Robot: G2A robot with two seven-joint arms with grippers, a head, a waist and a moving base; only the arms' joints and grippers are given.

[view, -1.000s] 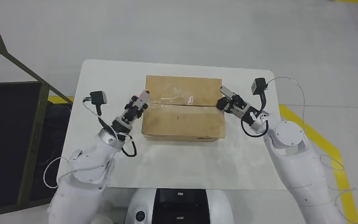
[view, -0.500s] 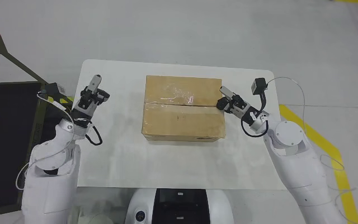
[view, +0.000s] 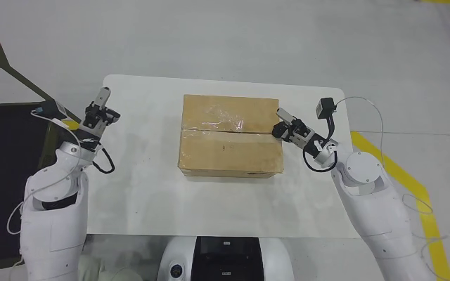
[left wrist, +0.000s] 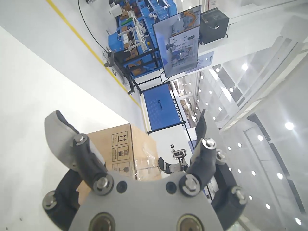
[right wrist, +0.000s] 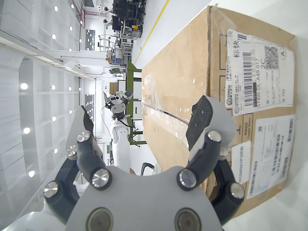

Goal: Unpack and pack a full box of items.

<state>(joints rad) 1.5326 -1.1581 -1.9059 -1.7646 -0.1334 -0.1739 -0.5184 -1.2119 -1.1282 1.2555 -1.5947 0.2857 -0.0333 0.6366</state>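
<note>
Right gripper [right wrist: 142, 111], jaws apart, sat at the right end of the box [view: 230, 135]; left gripper [left wrist: 128, 118], jaws apart, hung well left. Pinching its tape [view: 223, 119] cleanly seemed key.

My top camera looks straight down on the table [view: 140, 204] and box [view: 228, 133]. My left wrist camera faces the box's end from well off, past the left gripper [left wrist: 128, 121]; the right one sits close at the opposite end. All three share the box.

place: robotics lab | blue workbenches [left wrist: 120, 39] | wall screen [left wrist: 178, 46] | yellow floor line [left wrist: 81, 37]
</note>
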